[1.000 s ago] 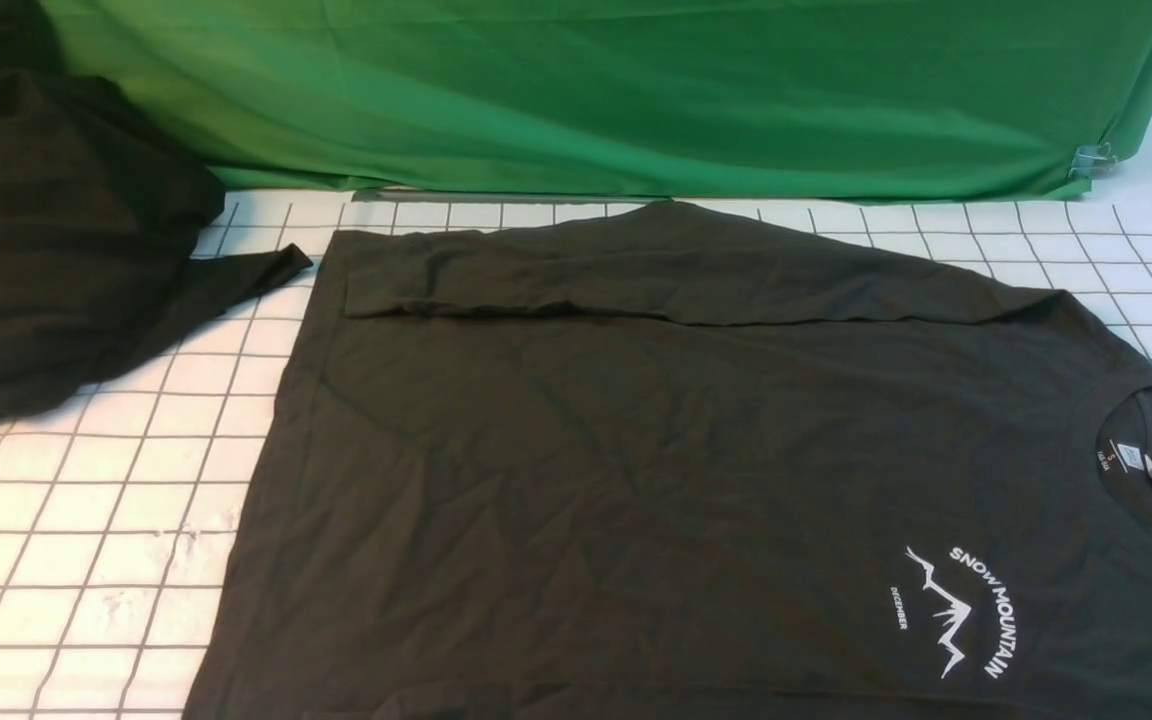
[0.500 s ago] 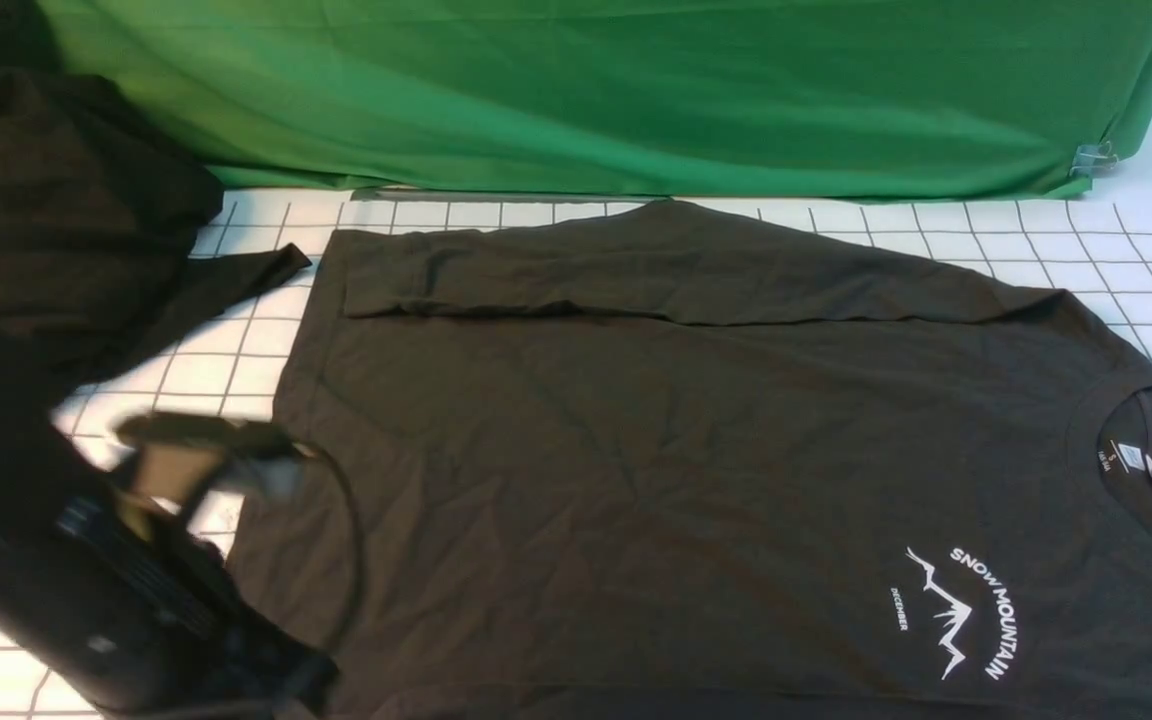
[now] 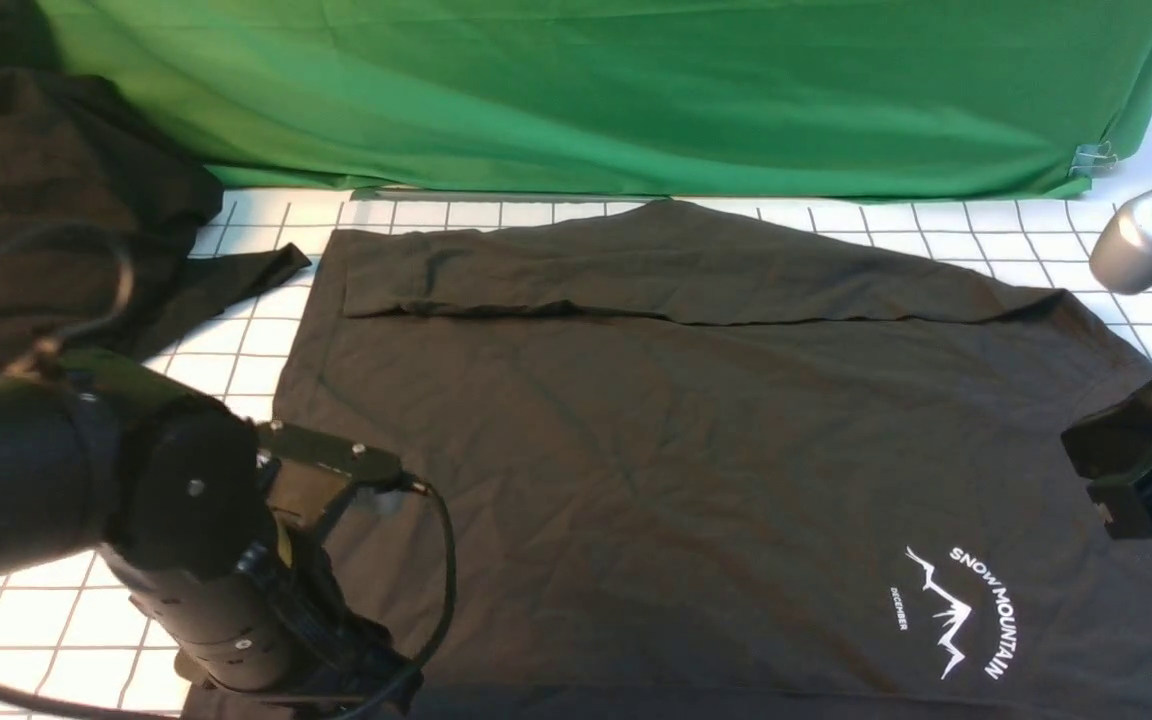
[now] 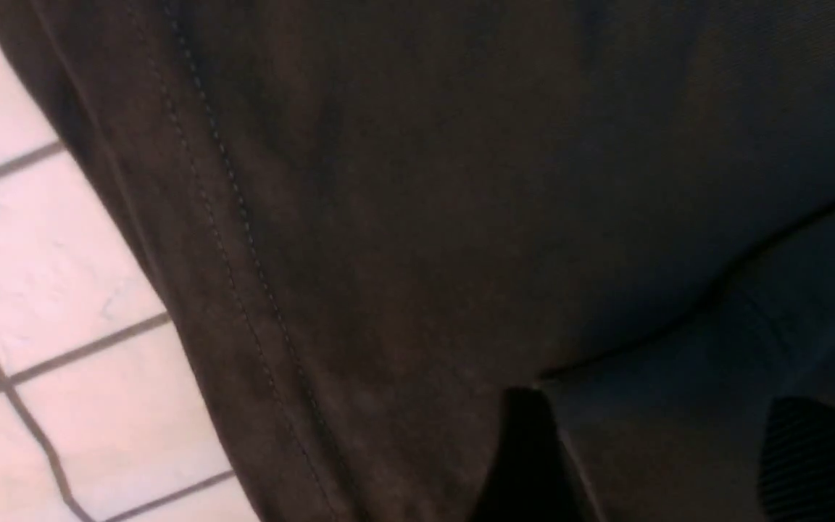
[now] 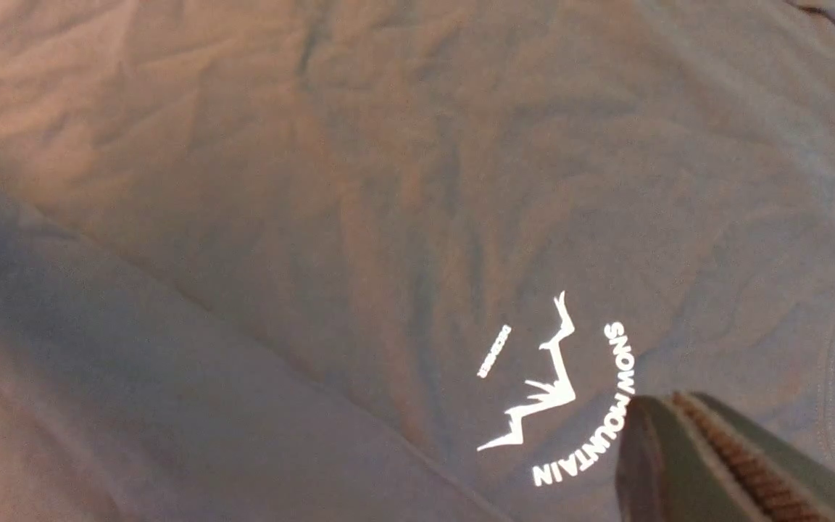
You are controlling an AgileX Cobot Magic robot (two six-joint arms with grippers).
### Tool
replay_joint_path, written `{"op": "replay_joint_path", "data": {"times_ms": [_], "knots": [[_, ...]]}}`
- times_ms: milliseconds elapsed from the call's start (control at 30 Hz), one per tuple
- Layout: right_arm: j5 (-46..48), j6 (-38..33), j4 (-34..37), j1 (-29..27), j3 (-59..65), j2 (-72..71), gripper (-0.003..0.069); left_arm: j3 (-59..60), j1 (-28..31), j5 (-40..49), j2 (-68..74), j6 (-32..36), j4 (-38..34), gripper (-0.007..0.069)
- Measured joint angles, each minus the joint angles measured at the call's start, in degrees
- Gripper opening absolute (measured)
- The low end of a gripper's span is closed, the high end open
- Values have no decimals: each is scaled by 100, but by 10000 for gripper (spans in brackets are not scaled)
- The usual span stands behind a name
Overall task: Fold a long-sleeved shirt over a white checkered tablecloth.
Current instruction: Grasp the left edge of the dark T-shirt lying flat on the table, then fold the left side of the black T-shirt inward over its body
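White checkered tablecloth (image 3: 226, 375), green cloth (image 3: 586, 100) behind, carries the long-sleeved shirt (image 3: 686, 450). At the hem (image 4: 229, 239), far end from the logo (image 3: 956, 610), the left gripper (image 4: 671, 442) gapes empty; the right gripper (image 5: 671, 413), beside the logo, is pinched closed, empty. Risk: left nips tablecloth w/ hem, dragging both. Shirt's dark grey, flat, creased, one sleeve (image 3: 636, 280) folded across beyond the logo.

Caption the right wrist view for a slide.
Shut right gripper poised near the SNOW MOUNTAIN logo on the long-sleeved shirt.

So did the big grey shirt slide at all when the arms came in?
No. The long-sleeved shirt has stayed put: its far edge crosses the same white checkered tablecloth lines as before.
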Motion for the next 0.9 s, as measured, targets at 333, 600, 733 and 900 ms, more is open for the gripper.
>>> {"op": "replay_joint_path", "data": {"times_ms": [333, 600, 733, 900], "knots": [[-104, -3, 0, 0, 0, 0, -1, 0, 0, -47, 460, 198, -149, 448], [-105, -3, 4, 0, 0, 0, -1, 0, 0, 2, 464, 372, -333, 104], [-110, -3, 4, 0, 0, 0, -1, -20, 0, 55, 464, 834, -593, 22], [-123, -3, 4, 0, 0, 0, 0, -484, 0, 624, 352, 1002, -673, 17]]}}
